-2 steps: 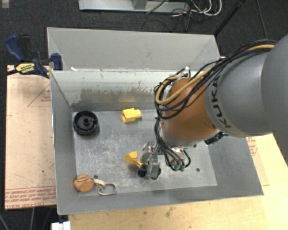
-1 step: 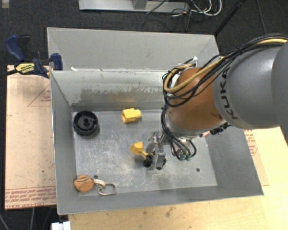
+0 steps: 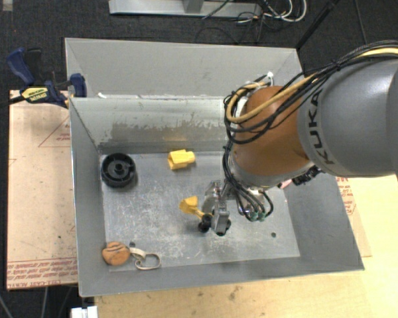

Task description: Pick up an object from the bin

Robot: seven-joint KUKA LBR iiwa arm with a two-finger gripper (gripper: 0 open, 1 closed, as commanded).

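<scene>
The arm [image 3: 358,118] comes in from the right of the frame and bends down over the middle of the bin [image 3: 186,68]. Its brown wrist cover [image 3: 268,138] is wrapped in cables. The jaws hang low over the centre of the bin floor, a little right of middle, with their tips at or near the metal. From this angle I cannot tell whether they are released or clenched.

Just left of the jaws, touching or nearly touching them, lies a small yellow piece [image 3: 190,206], the thing nearest to them. A yellow block [image 3: 181,158] sits further up the frame, near the foot of the back wall and well apart from the jaws. A black disc [image 3: 119,170] with a hollowed middle rests flat at the left of the floor. In the lower left corner lies a brown lump [image 3: 115,253]. A pale ring [image 3: 146,262] lies just beside it on its right, touching or nearly so.
</scene>
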